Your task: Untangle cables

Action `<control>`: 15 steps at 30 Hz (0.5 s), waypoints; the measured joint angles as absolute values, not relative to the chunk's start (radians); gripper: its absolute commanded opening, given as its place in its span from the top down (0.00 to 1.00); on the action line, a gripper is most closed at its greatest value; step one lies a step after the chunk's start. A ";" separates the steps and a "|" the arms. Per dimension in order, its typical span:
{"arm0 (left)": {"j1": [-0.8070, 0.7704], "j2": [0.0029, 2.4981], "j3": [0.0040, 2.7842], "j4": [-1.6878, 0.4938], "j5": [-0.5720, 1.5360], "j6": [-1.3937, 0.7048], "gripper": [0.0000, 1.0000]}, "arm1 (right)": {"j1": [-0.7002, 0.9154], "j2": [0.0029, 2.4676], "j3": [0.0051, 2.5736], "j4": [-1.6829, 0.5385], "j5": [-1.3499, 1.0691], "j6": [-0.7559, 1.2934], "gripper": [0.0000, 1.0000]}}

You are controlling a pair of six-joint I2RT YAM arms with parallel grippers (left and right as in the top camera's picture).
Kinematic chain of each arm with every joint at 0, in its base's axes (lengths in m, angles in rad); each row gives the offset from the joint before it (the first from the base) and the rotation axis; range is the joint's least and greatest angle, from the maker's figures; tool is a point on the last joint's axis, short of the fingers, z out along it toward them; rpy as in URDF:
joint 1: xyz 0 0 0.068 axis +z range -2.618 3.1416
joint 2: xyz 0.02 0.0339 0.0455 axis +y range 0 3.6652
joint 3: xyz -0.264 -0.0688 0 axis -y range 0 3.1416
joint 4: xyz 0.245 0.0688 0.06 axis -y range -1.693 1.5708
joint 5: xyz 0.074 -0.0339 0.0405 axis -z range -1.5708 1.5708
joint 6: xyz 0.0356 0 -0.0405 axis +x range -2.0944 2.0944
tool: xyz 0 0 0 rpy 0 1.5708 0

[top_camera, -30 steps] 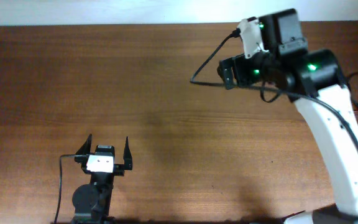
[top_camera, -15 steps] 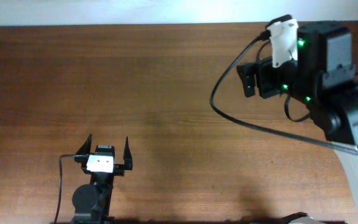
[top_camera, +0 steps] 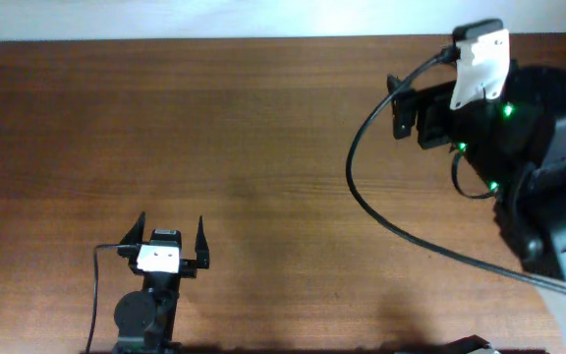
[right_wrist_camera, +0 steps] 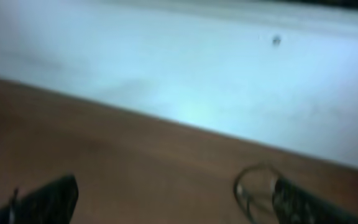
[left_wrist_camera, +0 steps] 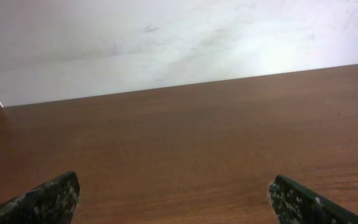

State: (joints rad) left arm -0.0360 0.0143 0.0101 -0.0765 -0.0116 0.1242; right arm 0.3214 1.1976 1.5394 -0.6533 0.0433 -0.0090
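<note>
Wood table: brown and grained; it runs up to a pale wall along its far edge
Left gripper: low on the left of the overhead view, pointing toward the wall; its two dark fingers are spread wide with only bare wood between them; released, grasping nothing
Right gripper: at the far right near the wall; the wrist view is blurred, yet a dark finger shows at each lower corner, well apart; released, nothing clamped between them
Cable: a thin dark loop lying on the wood just beside the right gripper's right-hand finger, close to the foot of the wall; too blurred to tell whether it touches that finger, or whether it is one cord or several
Right arm: bulky black and white body with green lights; from above it covers the table's far right corner and stands in the way of the cable there
Arm wire: thick black lead fixed to the right arm; it bows out over the table in a wide curve, then runs back to the lower right
Left arm lead: thin black line dropping from the left wrist to the near edge
</note>
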 measured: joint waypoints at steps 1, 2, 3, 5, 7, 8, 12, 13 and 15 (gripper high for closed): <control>-0.036 0.014 0.010 -0.076 -0.012 0.124 0.01 | 0.321 1.173 1.475 -0.588 0.045 -0.006 0.01; -0.036 0.014 0.010 -0.076 -0.012 0.124 0.01 | 0.321 1.149 1.408 -0.527 0.045 -0.004 0.01; -0.036 0.014 0.010 -0.076 -0.012 0.124 0.01 | 0.321 1.126 1.339 -0.473 0.045 -0.002 0.01; -0.036 0.014 0.010 -0.077 -0.012 0.125 0.01 | 0.321 1.089 1.217 -0.357 0.043 0.004 0.01; -0.036 0.014 0.010 -0.076 -0.012 0.125 0.01 | 0.321 1.044 1.069 -0.237 0.040 0.025 0.01; -0.036 0.014 0.010 -0.076 -0.012 0.125 0.01 | 0.321 1.029 1.023 -0.188 0.040 0.028 0.01; -0.036 0.014 0.010 -0.077 -0.014 0.125 0.01 | 0.321 0.950 0.805 0.075 0.036 0.049 0.01; -0.036 0.014 0.010 -0.076 -0.015 0.125 0.01 | 0.321 0.913 0.737 0.159 0.037 0.051 0.01; -0.036 0.014 0.010 -0.076 -0.015 0.125 0.01 | 0.321 0.868 0.646 0.292 0.037 0.053 0.01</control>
State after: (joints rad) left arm -0.0360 0.0139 0.0105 -0.0765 -0.0147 0.1249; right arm 0.3214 0.8684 0.6456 0.2924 0.0368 0.0528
